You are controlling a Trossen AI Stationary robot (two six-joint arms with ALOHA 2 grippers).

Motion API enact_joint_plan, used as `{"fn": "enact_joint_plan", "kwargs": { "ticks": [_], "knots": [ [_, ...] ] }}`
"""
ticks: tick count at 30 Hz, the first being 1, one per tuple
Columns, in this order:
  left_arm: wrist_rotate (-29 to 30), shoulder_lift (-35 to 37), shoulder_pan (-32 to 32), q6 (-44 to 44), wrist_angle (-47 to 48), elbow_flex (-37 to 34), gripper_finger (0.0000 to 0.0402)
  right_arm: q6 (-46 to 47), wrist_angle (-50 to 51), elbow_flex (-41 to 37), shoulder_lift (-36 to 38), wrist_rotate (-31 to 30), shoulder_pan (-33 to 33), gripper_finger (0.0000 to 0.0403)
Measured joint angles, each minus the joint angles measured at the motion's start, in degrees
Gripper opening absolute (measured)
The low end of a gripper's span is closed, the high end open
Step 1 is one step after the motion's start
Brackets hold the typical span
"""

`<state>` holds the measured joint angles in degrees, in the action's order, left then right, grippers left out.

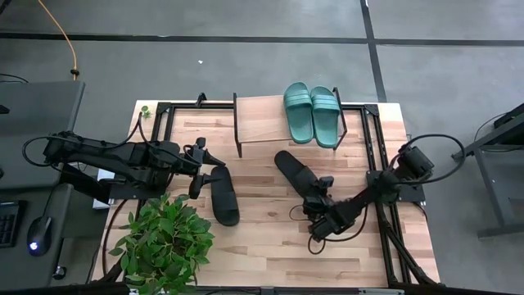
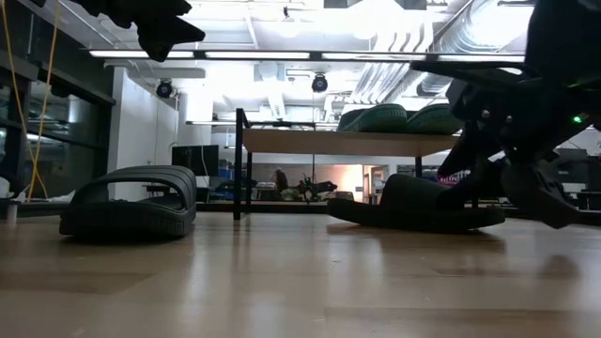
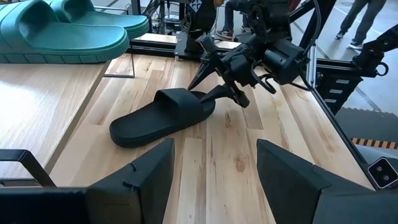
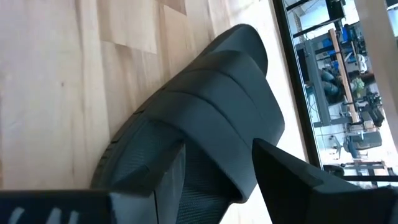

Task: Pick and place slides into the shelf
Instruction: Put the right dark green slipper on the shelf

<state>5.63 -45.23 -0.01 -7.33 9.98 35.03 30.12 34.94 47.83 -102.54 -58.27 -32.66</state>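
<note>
Slides are what I am looking after, and there are four of them. Nearest to me on the table (image 1: 262, 238) sits a leafy green plant (image 1: 162, 242) at the near left corner. Just past it, on the left side, one black slide (image 1: 223, 197) lies flat on the wood, and my left gripper (image 1: 196, 168) hangs just beside its far end with its two fingers (image 3: 140, 180) spread apart and nothing between them. From the low view that black slide (image 2: 131, 202) rests on its sole with the strap up. Over on the right, the second black slide (image 1: 295, 172) lies at a slant in the middle of the table. My right gripper (image 1: 318, 201) is down at the near end of this slide, and its fingers (image 4: 292, 180) are spread, one on each side of the wide strap; I cannot tell if they are touching it. The left wrist view shows the same black slide (image 3: 163, 116) flat on the wood with the right gripper (image 3: 217, 71) at its end. Farther back stands the shelf (image 1: 260, 121), a small wood top on thin black legs. The two teal slides (image 1: 313, 113) lie side by side on the right part of its top.
</note>
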Motion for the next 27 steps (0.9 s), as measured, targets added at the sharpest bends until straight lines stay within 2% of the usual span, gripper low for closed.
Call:
{"fn": "enact_joint_plan", "kwargs": {
  "ticks": [27],
  "knots": [
    [0.00, -0.01, -0.02, 0.00, -0.01, 0.00, 0.0209, 0.37, -0.75, 0.00, -0.26, 1.33, 4.16, 0.0177]
  ]
}}
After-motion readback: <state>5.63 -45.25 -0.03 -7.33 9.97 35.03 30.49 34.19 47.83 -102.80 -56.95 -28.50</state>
